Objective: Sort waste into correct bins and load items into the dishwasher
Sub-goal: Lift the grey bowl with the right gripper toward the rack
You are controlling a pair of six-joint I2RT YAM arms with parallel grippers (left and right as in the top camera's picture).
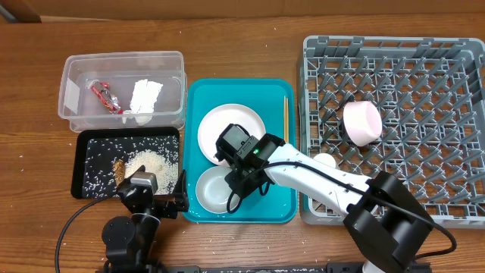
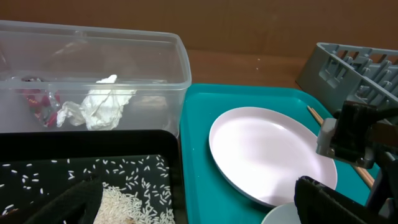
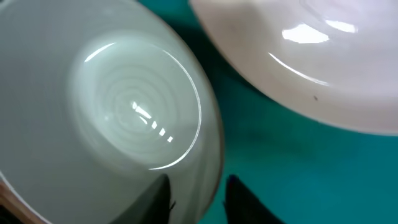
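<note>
A whitish bowl sits at the front of the teal tray, beside the pale plate. My right gripper is closing on the bowl's rim, one finger inside and one outside, as the right wrist view shows. Thin chopsticks lie along the tray's right side. My left gripper is open and empty, well above the front of the black tray, which holds rice and a brown scrap. The clear tub holds the tissue and the wrapper.
The grey dish rack stands at the right with a second bowl on its side and a small white cup near its left edge. My right arm reaches across the rack's front left corner.
</note>
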